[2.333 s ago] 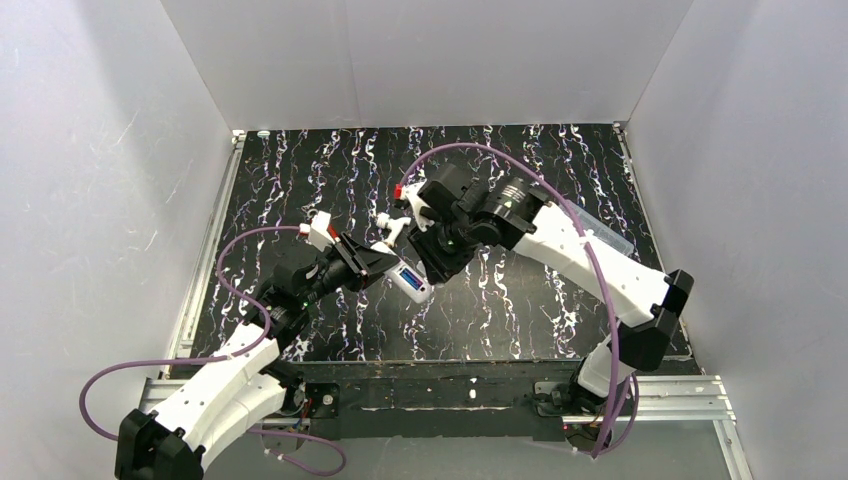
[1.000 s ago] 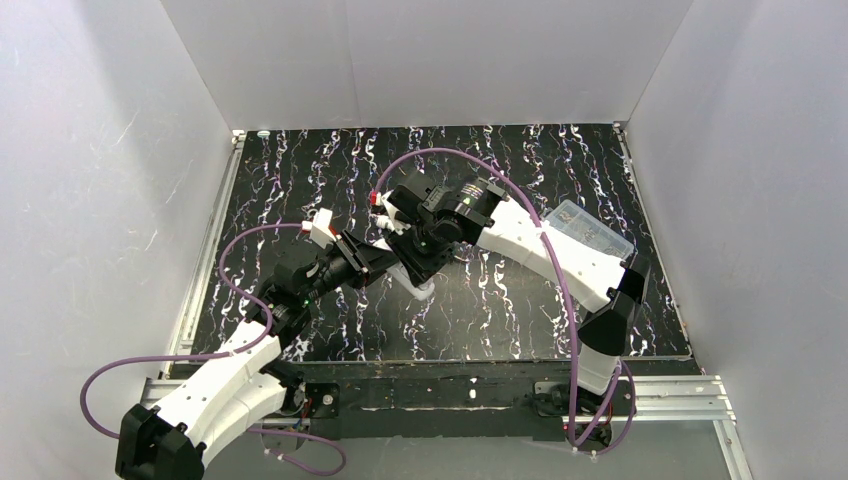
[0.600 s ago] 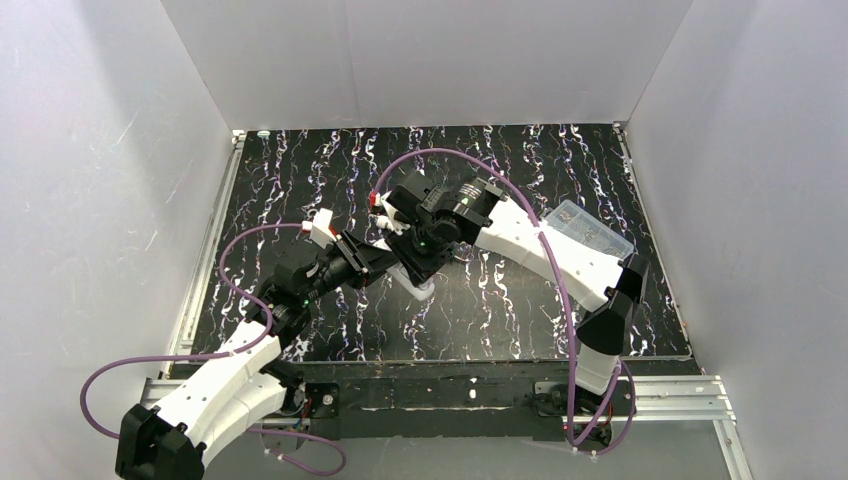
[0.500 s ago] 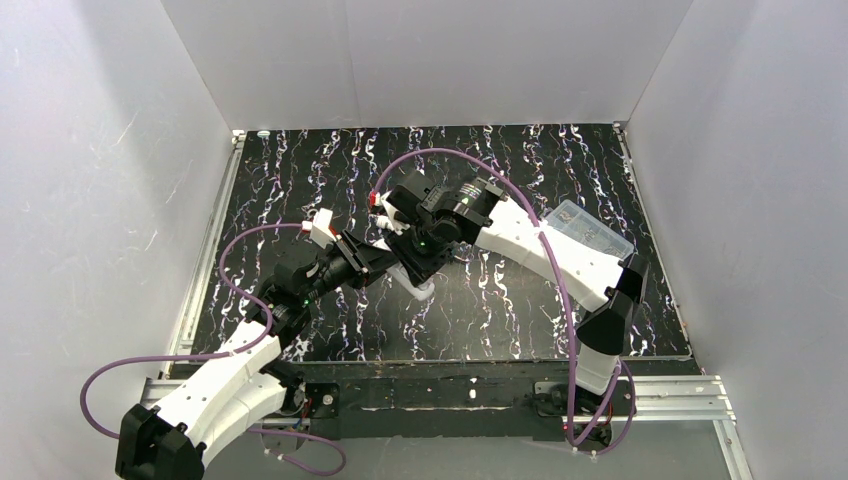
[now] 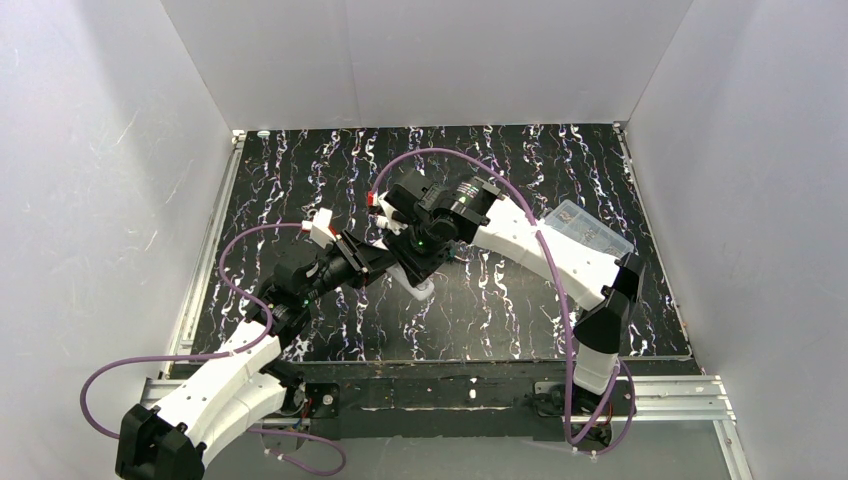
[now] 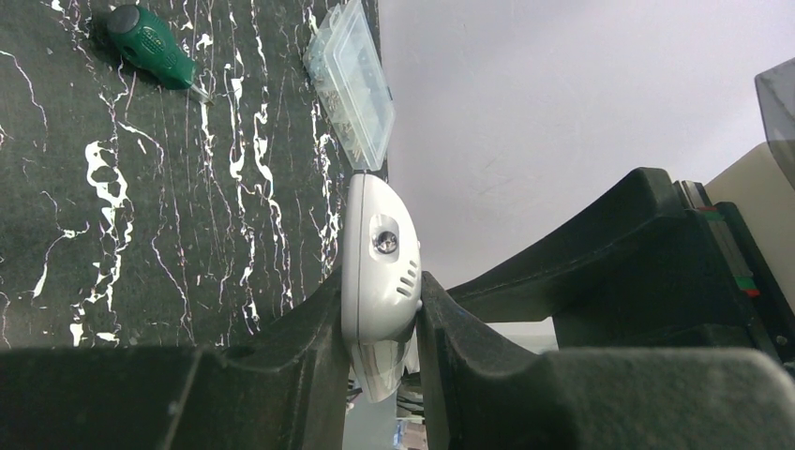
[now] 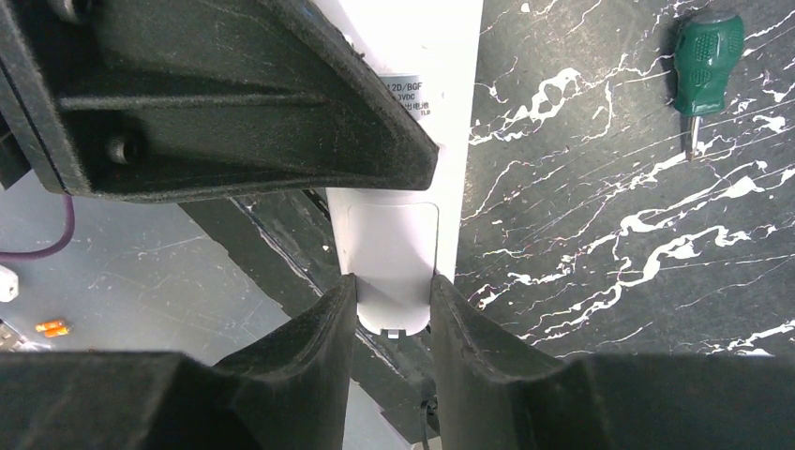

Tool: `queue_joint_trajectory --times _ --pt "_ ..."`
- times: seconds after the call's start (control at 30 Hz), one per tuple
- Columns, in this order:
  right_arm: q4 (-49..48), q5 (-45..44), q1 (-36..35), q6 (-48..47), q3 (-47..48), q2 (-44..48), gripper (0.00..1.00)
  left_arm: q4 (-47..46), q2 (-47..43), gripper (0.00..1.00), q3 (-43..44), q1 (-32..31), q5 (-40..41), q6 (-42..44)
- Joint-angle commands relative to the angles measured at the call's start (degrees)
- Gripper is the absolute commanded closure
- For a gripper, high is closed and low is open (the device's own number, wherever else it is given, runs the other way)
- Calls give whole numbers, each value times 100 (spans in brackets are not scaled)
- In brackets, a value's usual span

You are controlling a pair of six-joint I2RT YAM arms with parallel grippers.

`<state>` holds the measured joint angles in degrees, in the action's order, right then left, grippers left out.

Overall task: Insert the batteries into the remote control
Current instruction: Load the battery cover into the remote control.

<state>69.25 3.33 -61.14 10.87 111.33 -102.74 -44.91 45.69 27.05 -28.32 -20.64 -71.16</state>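
Remote control (image 7: 392, 239): held between both arms above the table (image 7: 600, 216), back cover apparently shut.
Left jaws: clamped across its front and back.
Right jaws: pinching the cover end.
Batteries: not visible.
Handling: probably press the cover straight along the body, without twisting.

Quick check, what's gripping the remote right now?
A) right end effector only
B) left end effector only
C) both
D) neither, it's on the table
C: each wrist view shows the remote pinched on both sides, by the left end effector and by the right end effector.
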Motion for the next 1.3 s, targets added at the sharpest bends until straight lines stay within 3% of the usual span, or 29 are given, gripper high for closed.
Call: queue_joint_trajectory --times 0.0,0.83,1.07,1.27 --pt "-197 58 -20 -78 313 -118 59 -428 -58 100 275 -25 -266 -29" --pt "-616 -603 -20 30 214 232 41 -418 -125 100 196 -25 -234 -52" --pt "-2024 -1041 105 819 -1230 1536 33 -449 -122 100 187 -25 -193 -41" --pt "-3029 -950 398 2226 -2962 2843 30 -475 -124 100 185 -25 -208 -65"
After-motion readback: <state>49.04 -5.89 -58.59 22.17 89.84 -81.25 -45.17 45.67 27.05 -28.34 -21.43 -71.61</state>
